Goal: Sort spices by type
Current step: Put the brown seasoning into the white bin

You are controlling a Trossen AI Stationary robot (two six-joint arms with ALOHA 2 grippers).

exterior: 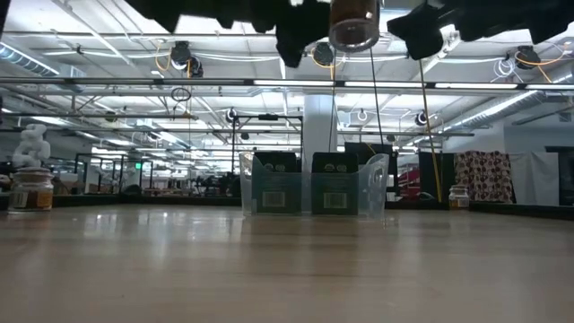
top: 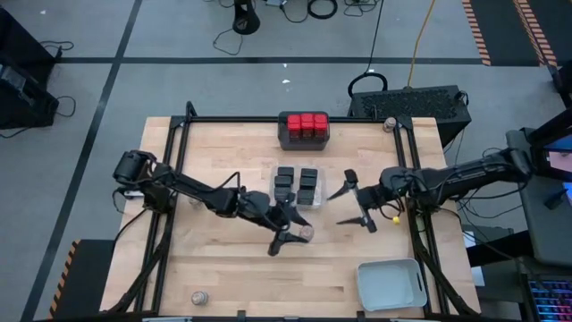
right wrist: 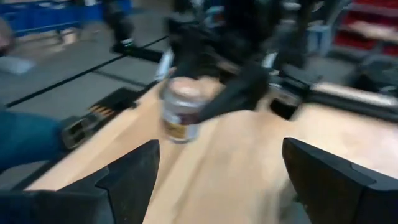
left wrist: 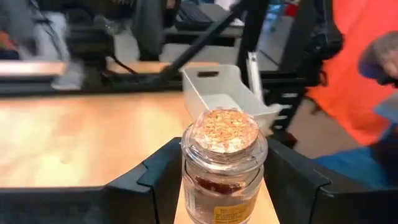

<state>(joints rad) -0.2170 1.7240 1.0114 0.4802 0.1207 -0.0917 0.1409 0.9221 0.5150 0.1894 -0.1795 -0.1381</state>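
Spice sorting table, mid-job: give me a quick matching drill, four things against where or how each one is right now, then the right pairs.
Things:
1. round clear jar
2. red-topped spices
3. black boxy spices
4. right tool

Places or states:
A. in the clear tray at mid-table
B. open, holding nothing, beside the left arm's jar
C. gripped in the left tool, lifted off the table
D. in the dark tray at the table's far edge

Pairs: 1-C, 2-D, 3-A, 4-B
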